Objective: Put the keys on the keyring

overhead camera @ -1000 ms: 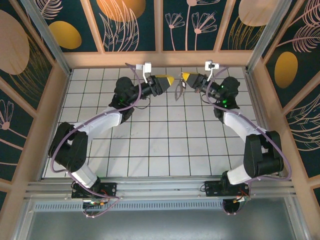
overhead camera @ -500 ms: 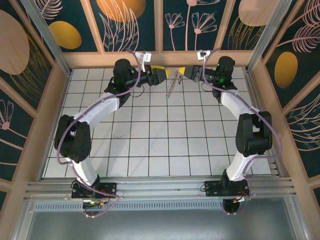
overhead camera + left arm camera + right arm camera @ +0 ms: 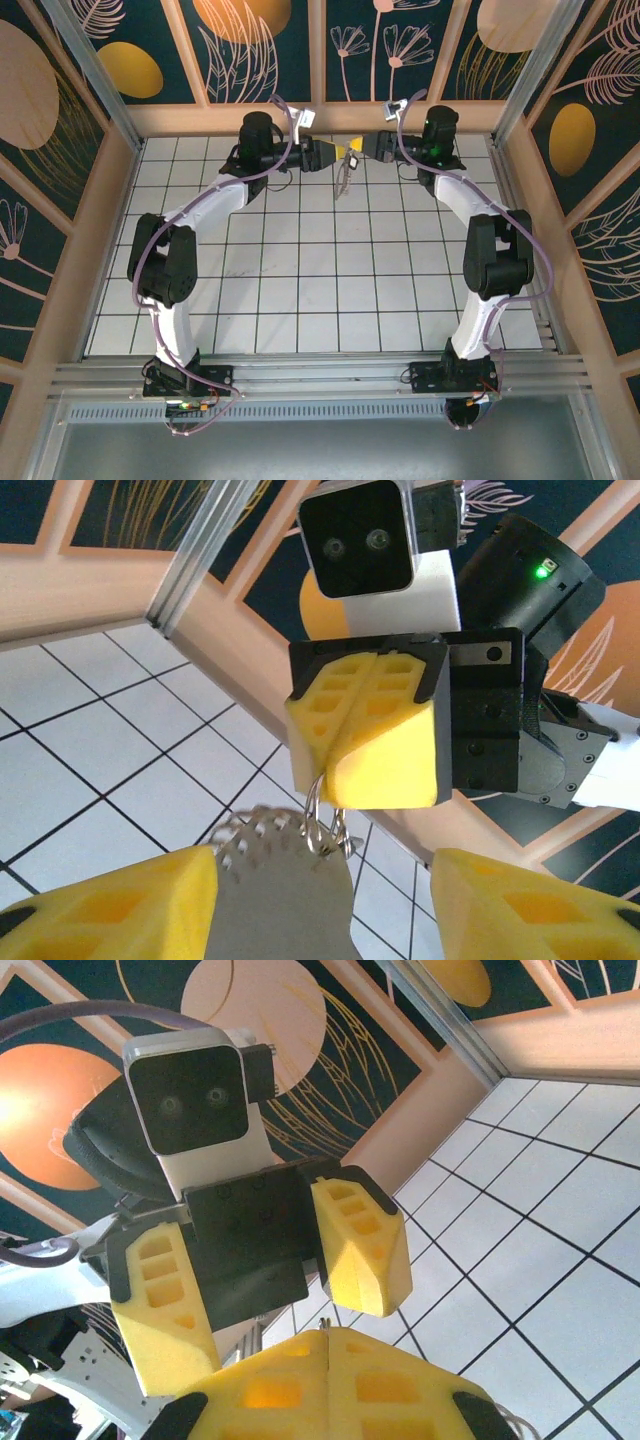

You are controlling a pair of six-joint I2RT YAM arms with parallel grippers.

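Above the far edge of the tiled table, the keyring hangs in the air from the right gripper, whose yellow pads are clamped on its thin wire loop. Its grey scalloped-edged part sits between the spread fingers of the left gripper, which grasps nothing.

Right tool: fingers of yellow matt plastic, moulded with recessed pockets; mount behind them in black matt plastic.
Left tool: same yellow matt plastic on a black matt body.
Keyring: pale grey metal, dull satin face, toothed upper edge. The thin wire loops at its top are bright and glossy.
Counter: white tiles, smooth, faint sheen, dark joints.
Wall frame: pale wood, matt.
Front rail: bare brushed aluminium.
Wrist camera: white plastic shell, glossy black face.
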